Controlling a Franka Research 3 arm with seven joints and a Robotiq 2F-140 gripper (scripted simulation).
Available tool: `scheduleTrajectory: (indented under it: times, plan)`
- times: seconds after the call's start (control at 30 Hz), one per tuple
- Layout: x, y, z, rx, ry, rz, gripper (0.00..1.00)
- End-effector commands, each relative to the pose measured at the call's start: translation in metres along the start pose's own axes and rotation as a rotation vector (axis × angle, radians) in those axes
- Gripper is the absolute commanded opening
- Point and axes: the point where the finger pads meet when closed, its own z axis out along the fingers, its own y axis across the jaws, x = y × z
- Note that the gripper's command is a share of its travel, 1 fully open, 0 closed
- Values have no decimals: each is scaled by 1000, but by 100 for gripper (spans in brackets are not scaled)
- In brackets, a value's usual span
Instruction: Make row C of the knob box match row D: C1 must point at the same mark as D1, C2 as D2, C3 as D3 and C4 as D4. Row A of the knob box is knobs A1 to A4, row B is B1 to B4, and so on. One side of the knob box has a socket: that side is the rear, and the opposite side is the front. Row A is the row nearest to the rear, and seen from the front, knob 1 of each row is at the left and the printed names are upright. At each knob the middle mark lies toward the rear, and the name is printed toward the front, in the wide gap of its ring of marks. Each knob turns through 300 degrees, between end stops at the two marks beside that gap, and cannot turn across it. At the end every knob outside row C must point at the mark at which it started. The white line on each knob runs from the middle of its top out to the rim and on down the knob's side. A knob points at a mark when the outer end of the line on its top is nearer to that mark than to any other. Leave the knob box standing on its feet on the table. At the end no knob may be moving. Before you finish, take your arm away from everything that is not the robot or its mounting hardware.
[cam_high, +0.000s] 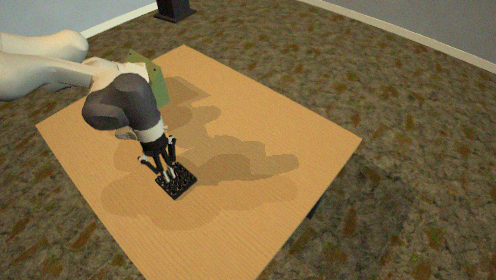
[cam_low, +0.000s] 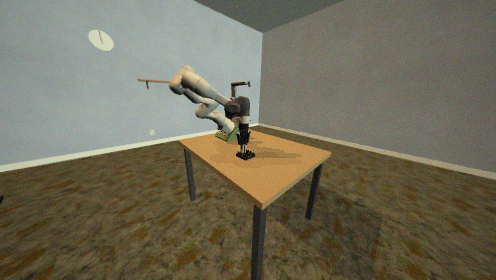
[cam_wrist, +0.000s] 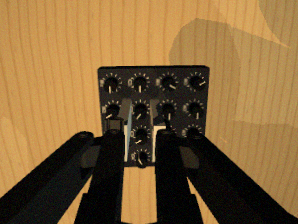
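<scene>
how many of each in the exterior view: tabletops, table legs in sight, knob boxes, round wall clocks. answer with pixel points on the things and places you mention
tabletop (cam_high: 300, 130) (cam_low: 285, 172) (cam_wrist: 50, 45): 1
table legs (cam_high: 314, 208) (cam_low: 258, 240): 3
knob box (cam_high: 175, 194) (cam_low: 245, 156) (cam_wrist: 154, 94): 1
round wall clock (cam_low: 104, 43): 1
total: 6
</scene>
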Motion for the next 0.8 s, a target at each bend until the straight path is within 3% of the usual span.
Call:
scheduleTrajectory:
  times: [0.0, 0.23, 0.77]
  plan:
    - [1, 1, -7, 1, 1, -2, 12]
    - [1, 1, -27, 1, 1, -2, 12]
    - [1, 1, -35, 1, 1, -2, 12]
